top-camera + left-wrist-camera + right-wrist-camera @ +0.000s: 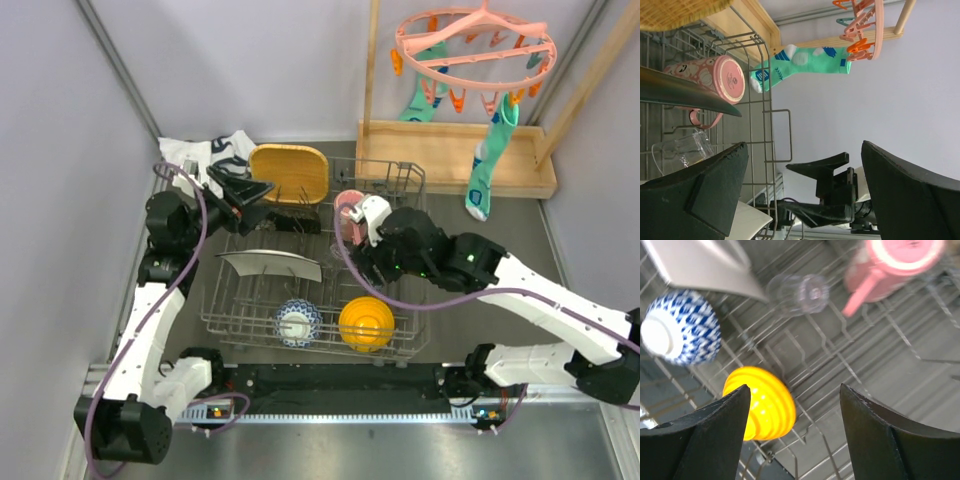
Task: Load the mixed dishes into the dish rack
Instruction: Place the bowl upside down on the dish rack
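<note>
The dish rack (405, 345) holds the pale plate (272, 263), blue-white patterned bowl (298, 322) and orange bowl (366, 322). The yellow wooden plate (290, 172) stands at its far edge. The pink cup (348, 212) stands upside down at the back, with the small clear glass (800, 292) near it. A black plate's edge (685, 92) shows in the left wrist view. My left gripper (245, 192) hovers open over the rack's back left, empty. My right gripper (795, 388) is open above the rack's middle, nothing between its fingers, the orange bowl (762, 407) below it.
A pink peg hanger (475, 45) with teal socks (485, 170) hangs at the back right over a light wooden tray (450, 160). A white printed cloth (215, 150) lies behind the rack's left corner. Grey walls close in on both sides.
</note>
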### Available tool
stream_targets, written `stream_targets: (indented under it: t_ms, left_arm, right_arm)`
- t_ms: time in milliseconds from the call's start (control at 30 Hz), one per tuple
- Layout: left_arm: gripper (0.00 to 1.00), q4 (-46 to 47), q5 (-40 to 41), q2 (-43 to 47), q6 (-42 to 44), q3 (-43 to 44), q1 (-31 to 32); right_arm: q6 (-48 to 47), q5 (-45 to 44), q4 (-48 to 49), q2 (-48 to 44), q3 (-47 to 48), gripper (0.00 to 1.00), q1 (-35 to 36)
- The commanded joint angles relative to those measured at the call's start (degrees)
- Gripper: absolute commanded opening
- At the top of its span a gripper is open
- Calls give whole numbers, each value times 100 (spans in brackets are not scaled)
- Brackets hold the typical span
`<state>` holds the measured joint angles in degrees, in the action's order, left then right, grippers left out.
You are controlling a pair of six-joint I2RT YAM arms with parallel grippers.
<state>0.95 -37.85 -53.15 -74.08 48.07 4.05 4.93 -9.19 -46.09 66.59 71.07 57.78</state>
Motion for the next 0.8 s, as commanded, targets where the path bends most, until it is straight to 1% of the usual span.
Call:
stream_targets:
  t_ms: [0,133,233,333,367,533,567,600,667,767]
  left_arm:
    - [98,-295,-214,-55,481,597,-299]
    - [98,-954,-258,-117,904,993,-756]
    - [98,-1281,-250,-187,1203,1283,-976]
    - [98,-1641,-145,-266,1475,1511,-1091]
    - [98,-1903,-92,-293,1571,1573,-1100]
    - [98,-2906,602,-328,2467,2091,-1109]
    - [98,-3082,916,-328,2730,2170,-1109]
    - [98,-3397,1050,-319,2837,2310,-1100]
    - [98,-3592,1366,-293,3100,2408,-1109]
    - [98,-3830,1578,-232,3277,2470,-1100]
  right_arm:
    - [552,-855,337,-444,285,72,-83]
    - [711,-1216,451,-979,250,75,-83]
    - [790,-1532,495,-1383,232,79,-83]
    - [869,-1752,539,-1709,153,80,-83]
    - [913,-1788,557,-1928,118,81,-83]
    - [1150,-2051,592,-2562,-286,81,-91]
    - [1220,-2078,592,-2659,-339,81,-83]
    - [1256,-2121,557,-2825,-426,81,-83]
    - [1378,-2271,531,-2975,-497,81,-83]
    - [1484,-2455,530,-3213,-629,81,-74]
